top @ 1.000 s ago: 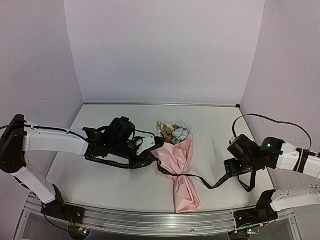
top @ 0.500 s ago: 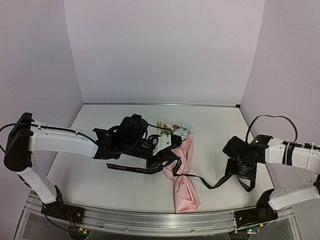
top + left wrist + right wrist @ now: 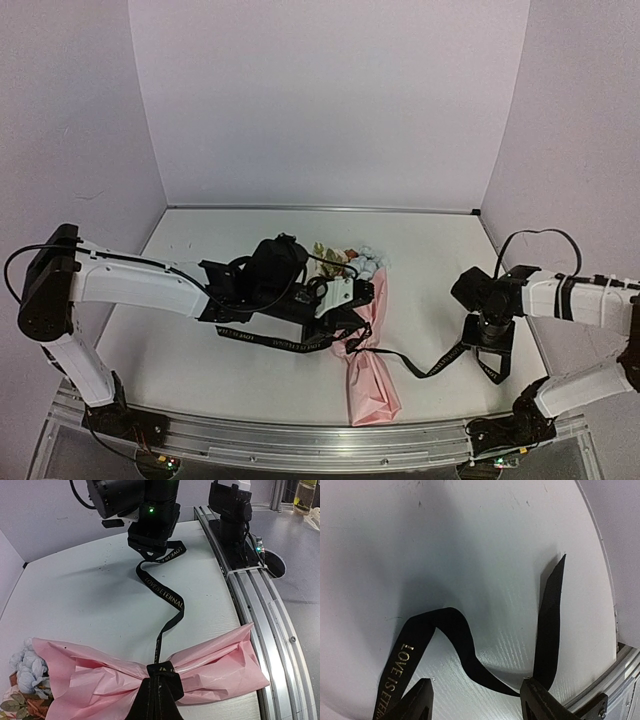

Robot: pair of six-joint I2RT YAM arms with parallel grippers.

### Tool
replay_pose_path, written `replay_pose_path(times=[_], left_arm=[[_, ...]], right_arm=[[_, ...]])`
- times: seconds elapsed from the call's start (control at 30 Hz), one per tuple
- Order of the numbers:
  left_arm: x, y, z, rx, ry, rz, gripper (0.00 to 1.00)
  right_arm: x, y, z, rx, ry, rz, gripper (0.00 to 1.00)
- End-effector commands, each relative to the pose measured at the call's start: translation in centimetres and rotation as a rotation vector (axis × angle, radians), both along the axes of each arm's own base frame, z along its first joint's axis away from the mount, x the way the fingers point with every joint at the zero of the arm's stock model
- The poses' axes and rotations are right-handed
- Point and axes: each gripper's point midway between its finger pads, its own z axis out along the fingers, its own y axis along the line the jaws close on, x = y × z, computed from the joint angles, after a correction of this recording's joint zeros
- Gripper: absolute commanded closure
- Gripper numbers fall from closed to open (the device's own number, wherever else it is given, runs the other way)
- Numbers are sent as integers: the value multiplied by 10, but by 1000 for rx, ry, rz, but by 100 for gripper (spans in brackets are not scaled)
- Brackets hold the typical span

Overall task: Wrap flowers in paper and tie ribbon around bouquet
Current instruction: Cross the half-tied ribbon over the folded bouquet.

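bouquet (image 3: 366,345) on table (image 3: 430,260) centre; ribbon (image 3: 420,368) from its waist rightward to right pincer (image 3: 476,700); left pincer (image 3: 156,692) at waist

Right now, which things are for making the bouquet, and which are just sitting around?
For the job: bouquet, its flowers, pink paper, black ribbon, left end effector shut on the ribbon at the bouquet's waist, right end effector open with ribbon between its fingers.
Just there: table, metal rail, black cable by the right arm.
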Motion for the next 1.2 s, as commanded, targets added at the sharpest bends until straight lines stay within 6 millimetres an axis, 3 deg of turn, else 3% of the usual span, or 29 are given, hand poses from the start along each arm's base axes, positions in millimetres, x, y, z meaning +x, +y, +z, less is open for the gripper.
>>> replay_pose_path(times=[0.0,0.33,0.43,0.53,0.67,0.83,0.97,1.17], left_arm=[[0,-19,26,-76,-47,-40,100],[-1,-43,29,-101,-81,-93,100],[-5,-53,29,-105,-88,-115,100],[-9,-62,26,-105,-88,-139,100],[-17,-74,15,-91,-86,-170,100],[-22,-95,-12,-52,-46,-206,100],[-25,-105,-52,26,6,-228,100],[-41,-86,-107,220,119,-281,100]], right_arm=[[2,7,-15,39,87,57,41],[1,-4,-37,22,180,15,54],[2,-4,-39,42,200,13,72],[6,1,-36,74,198,26,98],[16,9,-10,113,171,66,100],[21,25,30,191,176,91,100],[18,36,41,259,182,89,100],[15,49,49,335,188,80,100]])
